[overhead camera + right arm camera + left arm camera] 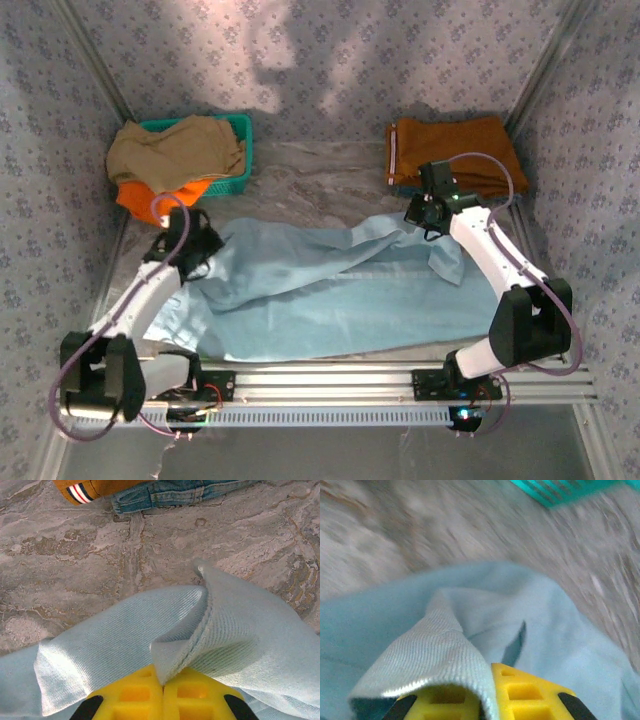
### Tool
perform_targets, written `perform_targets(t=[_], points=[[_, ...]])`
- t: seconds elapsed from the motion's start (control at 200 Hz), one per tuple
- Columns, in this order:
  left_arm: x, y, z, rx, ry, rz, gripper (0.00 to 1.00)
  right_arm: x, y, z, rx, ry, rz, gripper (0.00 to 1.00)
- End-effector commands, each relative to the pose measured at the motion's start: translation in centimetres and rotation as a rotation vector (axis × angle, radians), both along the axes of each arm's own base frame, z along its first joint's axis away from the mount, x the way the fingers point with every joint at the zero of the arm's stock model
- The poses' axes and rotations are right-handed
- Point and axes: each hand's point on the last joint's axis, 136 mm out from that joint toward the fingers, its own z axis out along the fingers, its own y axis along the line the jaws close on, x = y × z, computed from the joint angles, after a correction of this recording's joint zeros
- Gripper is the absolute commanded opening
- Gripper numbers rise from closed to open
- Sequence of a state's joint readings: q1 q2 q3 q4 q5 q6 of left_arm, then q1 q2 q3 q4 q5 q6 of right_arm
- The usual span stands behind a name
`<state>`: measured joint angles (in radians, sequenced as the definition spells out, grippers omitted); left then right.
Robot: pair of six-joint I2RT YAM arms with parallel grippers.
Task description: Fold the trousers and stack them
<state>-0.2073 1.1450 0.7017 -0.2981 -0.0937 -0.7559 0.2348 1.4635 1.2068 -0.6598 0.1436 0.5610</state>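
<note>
The pale blue trousers (330, 300) lie spread across the table (320, 170), nearer its front edge. The left gripper (487, 692) is clamped on a fold at their left end, and the right gripper (162, 680) on another at their far right. A teal basket (243, 125) of garments fills the far-left corner. Folded rust-brown trousers (450, 145) lie on denim (175, 495) in the far-right corner.

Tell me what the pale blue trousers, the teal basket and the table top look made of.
Trousers: thin woven cloth, probably cotton twill; fine diagonal ribs, matte, soft folds.
Basket: likely moulded plastic; uniform teal, slotted wall.
Table top: stone-patterned, matte grey-brown veining; real stone or printed laminate, cannot tell.
</note>
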Motion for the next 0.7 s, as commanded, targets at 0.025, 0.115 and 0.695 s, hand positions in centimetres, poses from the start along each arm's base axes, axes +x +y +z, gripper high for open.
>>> perform_targets(t=[0.025, 0.115, 0.695], points=[[-5.0, -2.2, -1.6, 0.061, 0.059, 0.033, 0.06, -0.2, 0.1, -1.2, 0.001, 0.015, -0.018, 0.0], [-6.8, -4.3, -1.9, 0.064, 0.047, -0.02, 0.19, -0.4, 0.2, -2.0, 0.01, 0.022, -0.018, 0.0], [-10.6, -7.6, -4.9, -0.043, 0.039, -0.198, 0.95, -0.9, -0.3, -2.3, 0.052, -0.011, -0.009, 0.0]])
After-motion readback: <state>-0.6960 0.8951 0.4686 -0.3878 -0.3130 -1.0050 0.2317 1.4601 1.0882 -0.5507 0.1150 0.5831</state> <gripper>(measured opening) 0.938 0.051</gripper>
